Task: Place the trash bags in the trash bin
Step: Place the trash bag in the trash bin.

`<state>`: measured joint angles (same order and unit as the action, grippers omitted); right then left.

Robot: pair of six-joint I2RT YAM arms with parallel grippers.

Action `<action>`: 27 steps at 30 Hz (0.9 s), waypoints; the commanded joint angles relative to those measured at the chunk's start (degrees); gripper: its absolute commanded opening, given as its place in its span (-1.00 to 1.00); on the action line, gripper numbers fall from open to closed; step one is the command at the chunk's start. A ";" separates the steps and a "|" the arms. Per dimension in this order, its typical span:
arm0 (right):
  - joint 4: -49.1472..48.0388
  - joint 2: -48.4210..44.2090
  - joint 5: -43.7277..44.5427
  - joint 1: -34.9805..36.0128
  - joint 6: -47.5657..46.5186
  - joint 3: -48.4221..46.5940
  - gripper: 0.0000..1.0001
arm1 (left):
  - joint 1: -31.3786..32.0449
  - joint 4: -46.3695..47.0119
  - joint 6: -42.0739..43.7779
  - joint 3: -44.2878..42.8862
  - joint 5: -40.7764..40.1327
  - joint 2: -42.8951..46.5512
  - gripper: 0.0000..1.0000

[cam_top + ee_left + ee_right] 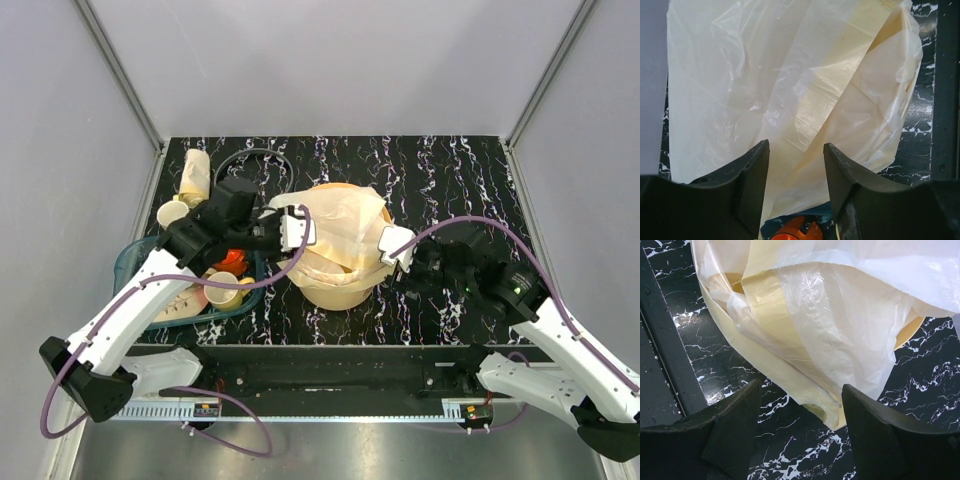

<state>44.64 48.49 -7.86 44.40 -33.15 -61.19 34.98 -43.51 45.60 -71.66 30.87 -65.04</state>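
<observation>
The trash bin, a round cream-yellow bucket, stands mid-table. A trash bag, thin whitish film, lies draped over its mouth and hangs down its sides. My left gripper is at the bin's left rim. In the left wrist view its jaws stand apart, and the trash bag spreads just beyond and under them, not pinched. My right gripper is at the bin's right side. It is open, high over the table, with a hanging corner of the bag reaching down between its fingertips. The bin's rim peeks out beside the film.
A teal dish tray with cups and an orange item sits left of the bin, under my left arm. A pale cup and a beige bottle stand behind it. The table's dark front rail runs near my right gripper.
</observation>
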 commanded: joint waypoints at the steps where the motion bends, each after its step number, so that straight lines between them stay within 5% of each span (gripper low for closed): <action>1: -2.54 0.02 -0.76 -0.19 0.80 -0.60 0.48 | 3.33 0.53 4.31 -3.05 -8.19 -0.79 0.04; 8: -2.72 -0.15 0.21 -0.19 1.59 -0.86 0.48 | 7.82 0.53 6.16 -4.45 -13.82 -2.55 -0.01; 15: -2.81 -0.41 0.65 -0.19 3.43 -1.30 0.49 | 8.44 2.46 7.22 -5.16 -14.53 -3.95 -0.49; 21: -5.00 -1.21 -1.98 -0.19 4.93 -1.39 0.73 | 8.44 8.69 -0.15 -7.27 -12.69 -4.05 -1.00; 27: -8.95 3.45 -3.65 -0.11 6.08 -3.23 0.78 | 8.35 19.76 -13.68 -8.06 -11.18 -4.83 -1.00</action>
<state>41.47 49.41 -9.34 44.40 -28.75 -61.89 43.18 -34.48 41.65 -76.18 18.28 -69.89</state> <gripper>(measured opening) 0.885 0.002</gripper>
